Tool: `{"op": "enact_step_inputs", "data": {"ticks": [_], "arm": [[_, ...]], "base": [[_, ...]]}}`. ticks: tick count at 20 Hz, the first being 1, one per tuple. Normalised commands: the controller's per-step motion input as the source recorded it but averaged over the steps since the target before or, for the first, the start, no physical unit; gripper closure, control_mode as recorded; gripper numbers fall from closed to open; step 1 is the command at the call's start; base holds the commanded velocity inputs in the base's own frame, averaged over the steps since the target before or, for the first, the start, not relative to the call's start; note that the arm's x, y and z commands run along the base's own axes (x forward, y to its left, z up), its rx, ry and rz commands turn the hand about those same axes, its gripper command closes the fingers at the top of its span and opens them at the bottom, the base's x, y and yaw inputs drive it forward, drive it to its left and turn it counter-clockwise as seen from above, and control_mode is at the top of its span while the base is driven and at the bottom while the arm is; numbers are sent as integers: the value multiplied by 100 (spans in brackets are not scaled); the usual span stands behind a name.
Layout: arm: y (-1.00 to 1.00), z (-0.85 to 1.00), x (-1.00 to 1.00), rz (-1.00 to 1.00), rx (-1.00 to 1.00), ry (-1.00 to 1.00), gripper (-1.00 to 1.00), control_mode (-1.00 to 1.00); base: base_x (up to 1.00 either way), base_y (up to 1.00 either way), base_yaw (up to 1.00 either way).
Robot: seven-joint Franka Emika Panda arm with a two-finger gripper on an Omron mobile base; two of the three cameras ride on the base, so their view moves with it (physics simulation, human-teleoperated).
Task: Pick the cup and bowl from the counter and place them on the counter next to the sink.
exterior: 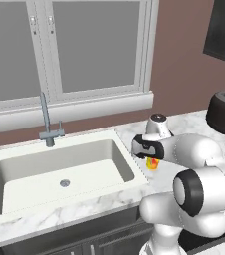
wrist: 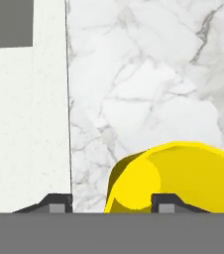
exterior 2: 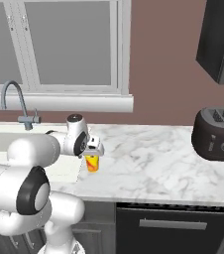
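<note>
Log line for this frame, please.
phase: cup approach | cup: upright on counter beside sink | gripper: above cup, jaw state unclear

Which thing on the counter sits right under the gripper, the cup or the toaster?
The yellow cup, standing beside the sink rim beneath the gripper. The dark toaster sits far off at the counter's other end.

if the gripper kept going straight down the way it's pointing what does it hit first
Most likely the cup: the gripper points down at it, one fingertip over its mouth and the other outside its wall. The cup stands on the counter beside the sink. Depth is hard to judge.
</note>
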Motion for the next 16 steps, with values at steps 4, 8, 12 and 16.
{"op": "enact_step_inputs", "data": {"ticks": [4,8,12,16], "arm": [[12,7,-16,0,0,-4,-100,-100],[23,25,-19,0,-1,-8,-100,-100],[23,28,-20,0,-1,-7,-100,-100],[15,16,-13,0,0,-5,-100,-100]], "base": [[0,0,0],[0,0,0],[0,0,0],[0,0,0]]}}
